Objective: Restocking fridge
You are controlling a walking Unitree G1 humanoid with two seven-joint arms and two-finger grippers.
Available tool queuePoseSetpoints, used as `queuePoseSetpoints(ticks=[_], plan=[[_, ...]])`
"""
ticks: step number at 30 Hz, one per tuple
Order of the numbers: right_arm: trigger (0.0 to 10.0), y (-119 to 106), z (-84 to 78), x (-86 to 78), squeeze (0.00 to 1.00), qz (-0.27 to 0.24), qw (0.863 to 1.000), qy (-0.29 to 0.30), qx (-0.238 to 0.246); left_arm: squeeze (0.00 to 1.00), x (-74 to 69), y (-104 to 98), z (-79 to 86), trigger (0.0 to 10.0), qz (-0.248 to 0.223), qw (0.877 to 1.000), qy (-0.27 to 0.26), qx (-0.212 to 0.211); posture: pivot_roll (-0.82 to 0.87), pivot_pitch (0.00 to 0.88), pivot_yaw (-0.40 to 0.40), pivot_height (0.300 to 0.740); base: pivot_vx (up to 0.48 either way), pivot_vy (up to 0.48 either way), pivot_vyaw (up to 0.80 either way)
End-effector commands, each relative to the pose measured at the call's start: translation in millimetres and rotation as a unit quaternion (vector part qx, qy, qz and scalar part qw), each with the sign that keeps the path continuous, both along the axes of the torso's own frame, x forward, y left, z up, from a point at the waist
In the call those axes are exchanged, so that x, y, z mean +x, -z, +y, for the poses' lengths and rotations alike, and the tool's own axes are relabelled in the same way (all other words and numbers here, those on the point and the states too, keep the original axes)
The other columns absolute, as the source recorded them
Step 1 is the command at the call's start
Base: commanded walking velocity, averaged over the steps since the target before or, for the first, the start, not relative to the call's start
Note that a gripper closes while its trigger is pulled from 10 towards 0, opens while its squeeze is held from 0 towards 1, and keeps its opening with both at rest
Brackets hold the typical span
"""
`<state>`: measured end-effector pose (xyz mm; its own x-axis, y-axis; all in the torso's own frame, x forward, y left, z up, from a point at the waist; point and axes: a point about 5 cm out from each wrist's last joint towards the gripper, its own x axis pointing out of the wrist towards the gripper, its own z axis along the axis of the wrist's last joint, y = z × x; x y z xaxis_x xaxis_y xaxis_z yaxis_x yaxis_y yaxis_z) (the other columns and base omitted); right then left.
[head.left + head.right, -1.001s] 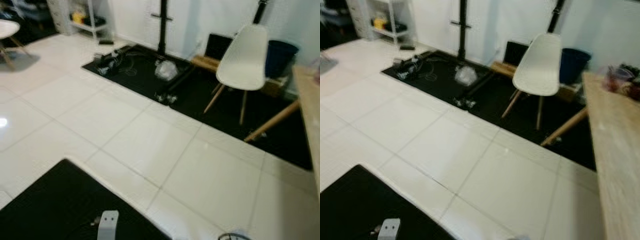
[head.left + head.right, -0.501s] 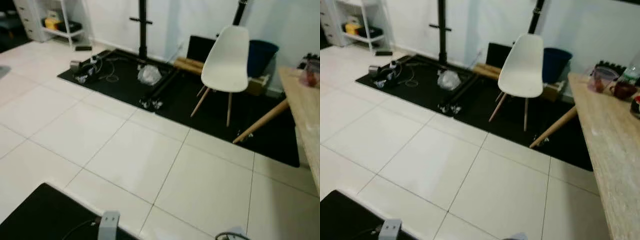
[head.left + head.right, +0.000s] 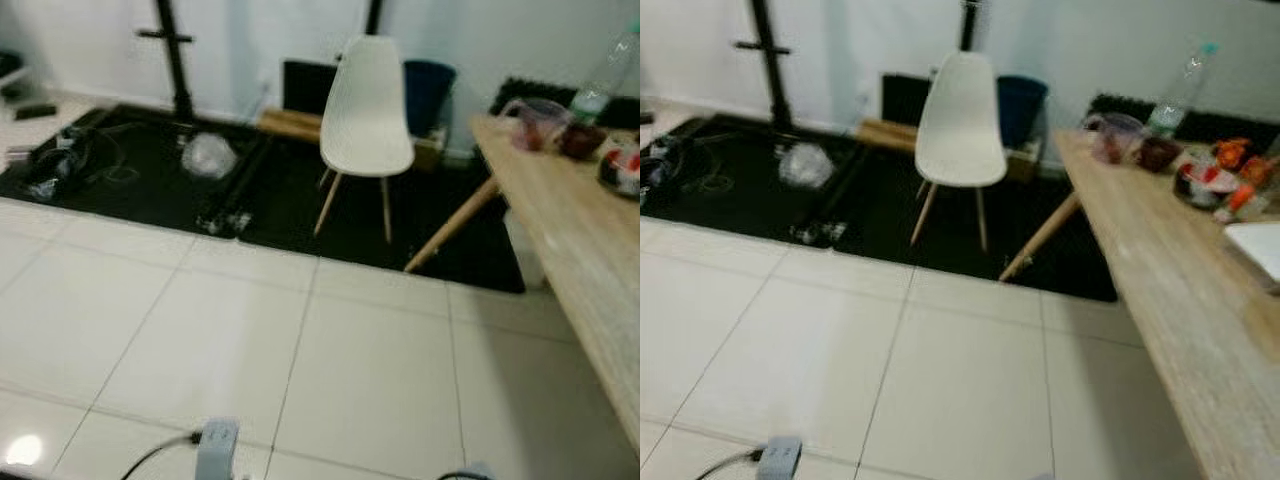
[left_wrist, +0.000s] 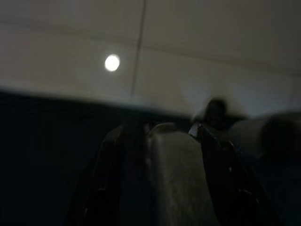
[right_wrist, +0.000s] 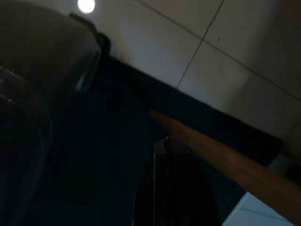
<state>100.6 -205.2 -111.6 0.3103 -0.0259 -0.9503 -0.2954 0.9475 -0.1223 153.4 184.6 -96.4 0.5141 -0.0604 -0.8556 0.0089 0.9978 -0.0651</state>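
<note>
I look down over a white tiled floor (image 3: pixel 330 370) toward a black mat (image 3: pixel 290 200) along the far wall. A white chair (image 3: pixel 958 120) on slanted wooden legs stands on the mat, with a dark blue bin (image 3: pixel 1020 105) behind it; I cannot see inside the bin. To the left on the mat lie a crumpled clear bag (image 3: pixel 208 155), a tangle of cables (image 3: pixel 60 165) and the foot of a black stand (image 3: pixel 172 60). A long wooden table (image 3: pixel 1170 290) runs down the right side, one slanted leg reaching to the mat. At its far end sit a clear plastic bottle (image 3: pixel 1180 90) with a green cap, a clear tub (image 3: pixel 1118 135) holding something reddish, a dark bowl (image 3: pixel 1158 152), and red and orange packets (image 3: pixel 1220 170) too blurred to name; a white board's corner (image 3: pixel 1255 245) lies nearer. No fridge is in sight. A grey part of my own arm, with a black cord, shows at the near edge. In the left wrist view, the left gripper (image 4: pixel 164 160) hangs over dark mat and pale tile, its two fingers (image 4: pixel 113 179) spread apart around a pale shape I cannot identify. In the dark right wrist view, the right gripper (image 5: pixel 171 188) hangs low; I cannot tell how its fingers stand.
</note>
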Motion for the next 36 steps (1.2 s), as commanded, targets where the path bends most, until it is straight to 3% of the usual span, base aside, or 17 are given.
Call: queuePoseSetpoints(ticks=[1, 17, 23, 36], plan=[[10.0, 0.4, 4.0, 1.0, 0.0, 0.0, 1.0, -0.004, 0.005, 0.0, -8.7, 3.5, 0.6, 10.0, 0.016, 1.0, -0.005, -0.001, 0.11, 0.0, -0.066, 0.74, 0.274, 0.0, -0.71], [10.0, 0.3, 3.0, 0.6, 0.0, -0.001, 1.0, -0.001, 0.003, 0.0, -11.9, 4.8, -0.5, 10.0, 0.021, 1.0, -0.007, -0.002, 0.12, 0.0, -0.066, 0.74, 0.272, 0.0, -0.71], [10.0, 0.3, 3.9, 1.1, 0.0, -0.007, 1.0, 0.01, 0.004, 0.0, -12.8, 5.2, 0.3, 10.0, 0.026, 1.0, -0.007, -0.002, 0.13, 0.0, -0.036, 0.74, 0.0, 0.0, -0.71], [10.0, 1.6, 17.6, 2.7, 0.0, -0.021, 0.999, 0.041, 0.022, 0.0, -4.6, -0.9, 22.7, 10.0, 0.021, 0.999, 0.008, 0.03, 0.13, 0.0, 0.033, 0.74, 0.0, 0.0, -0.6]])
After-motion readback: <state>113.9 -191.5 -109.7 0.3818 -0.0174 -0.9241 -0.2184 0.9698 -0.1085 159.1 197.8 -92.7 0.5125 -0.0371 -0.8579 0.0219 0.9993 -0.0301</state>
